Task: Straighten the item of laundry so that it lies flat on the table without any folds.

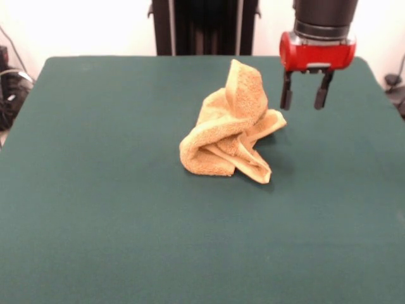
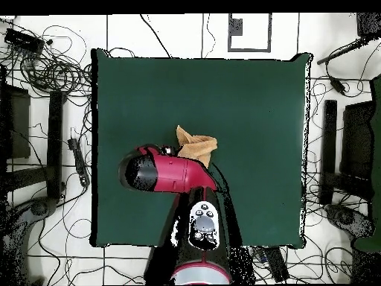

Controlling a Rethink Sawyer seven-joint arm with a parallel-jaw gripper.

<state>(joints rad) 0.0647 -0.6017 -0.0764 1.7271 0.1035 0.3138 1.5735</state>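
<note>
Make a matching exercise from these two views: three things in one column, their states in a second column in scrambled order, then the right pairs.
Things:
1. towel
2. tool
3. table

States:
A. open, holding nothing, hanging above the cloth beside the heap
B. flat, dark green
C. crumpled into a standing heap with folds

Pairs: 1-C, 2-A, 3-B

In the overhead view the arm covers part of the towel.
</note>
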